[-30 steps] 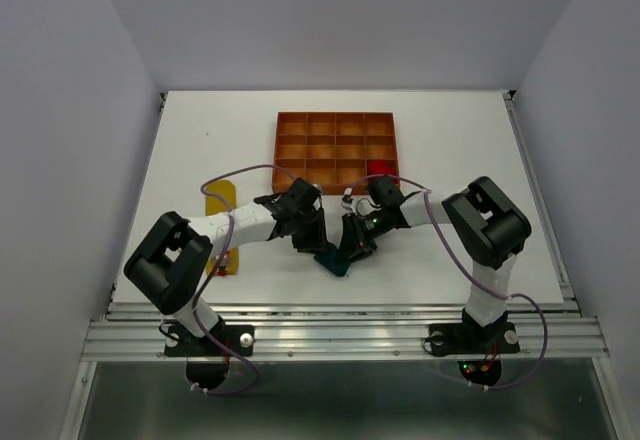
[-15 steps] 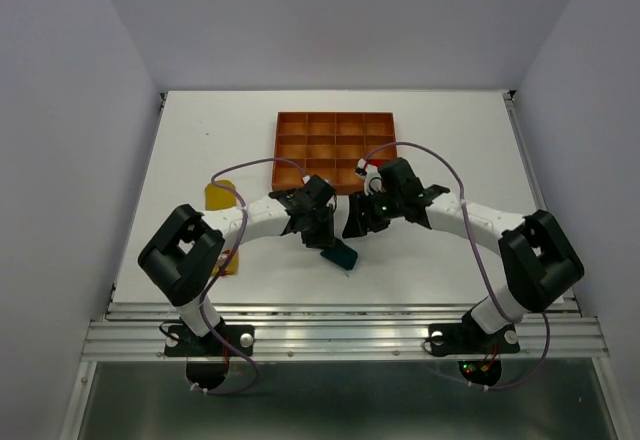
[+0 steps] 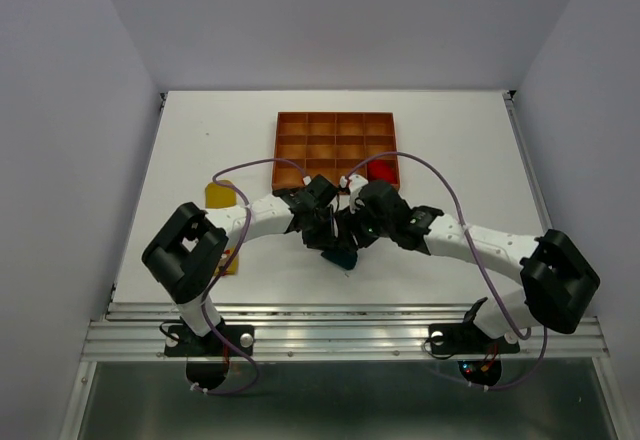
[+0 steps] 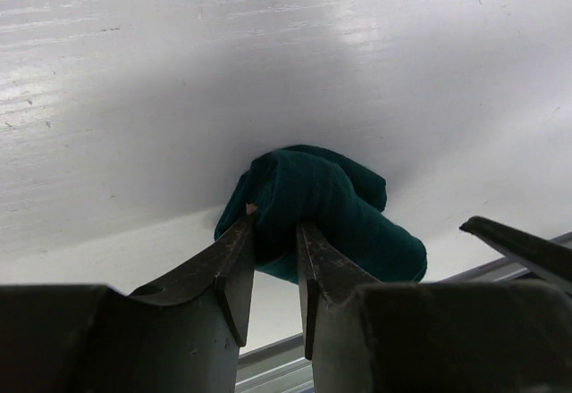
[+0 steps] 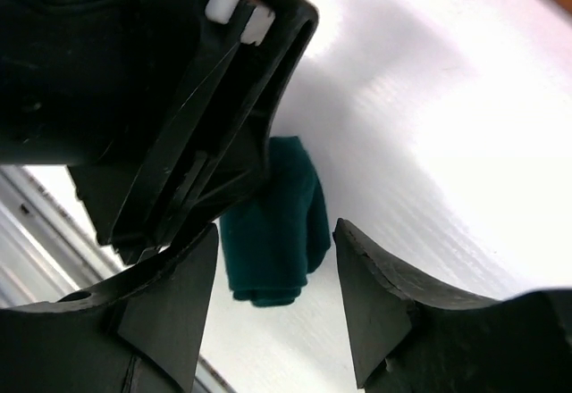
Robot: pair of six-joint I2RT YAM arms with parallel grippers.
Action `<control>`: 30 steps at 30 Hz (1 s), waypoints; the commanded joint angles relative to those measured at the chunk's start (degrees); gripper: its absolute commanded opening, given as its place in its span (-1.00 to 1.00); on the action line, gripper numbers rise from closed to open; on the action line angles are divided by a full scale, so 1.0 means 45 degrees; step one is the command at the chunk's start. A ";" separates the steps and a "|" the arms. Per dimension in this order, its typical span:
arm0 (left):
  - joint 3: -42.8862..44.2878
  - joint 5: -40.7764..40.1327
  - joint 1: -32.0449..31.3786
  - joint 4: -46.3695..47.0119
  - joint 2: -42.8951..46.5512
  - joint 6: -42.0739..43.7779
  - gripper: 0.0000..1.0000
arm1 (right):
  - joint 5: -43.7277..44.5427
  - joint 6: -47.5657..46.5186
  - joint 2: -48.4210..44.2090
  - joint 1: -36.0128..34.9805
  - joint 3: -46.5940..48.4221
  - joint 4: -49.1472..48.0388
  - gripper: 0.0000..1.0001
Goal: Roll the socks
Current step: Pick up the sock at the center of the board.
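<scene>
Flat white counter (image 3: 450,140) between plain lilac-grey walls (image 3: 60,110).
A ribbed aluminium rail (image 3: 340,332) runs along its near edge; soft light leaves a faint sheen on the surface.

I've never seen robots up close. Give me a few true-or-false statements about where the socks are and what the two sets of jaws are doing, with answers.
1. The teal sock lies inside the tray. False: it lies on the white table, in front of the tray, where the two arms meet.
2. The red sock sits in a tray compartment. True.
3. The right arm's jaws are clamped on the yellow sock. False: they stand open above the teal sock; the yellow sock lies apart, at the table's left.
4. The left arm's jaws pinch an edge of the teal sock. True.
</scene>
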State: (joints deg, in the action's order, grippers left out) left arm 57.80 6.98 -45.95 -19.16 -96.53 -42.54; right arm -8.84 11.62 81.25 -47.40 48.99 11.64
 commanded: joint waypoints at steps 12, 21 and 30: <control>0.0066 -0.0283 -0.0120 -0.0821 -0.0678 0.0158 -0.34 | 0.2922 -0.0337 -0.1512 -0.1674 -0.1842 -0.1141 0.20; 0.0183 -0.0262 -0.0140 -0.0899 -0.0638 0.0080 -0.34 | 0.2064 -0.0120 -0.3191 -0.1674 -0.2488 -0.1121 0.21; 0.0319 -0.0380 -0.0178 -0.1075 -0.0619 0.0001 -0.35 | 0.1145 -0.1038 -0.2667 -0.2220 -0.2177 -0.1532 0.20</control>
State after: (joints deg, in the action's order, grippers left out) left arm 58.98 7.73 -46.15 -20.29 -97.32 -42.92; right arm -1.45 9.74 67.96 -55.61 38.37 7.53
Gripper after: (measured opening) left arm 0.337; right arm 0.602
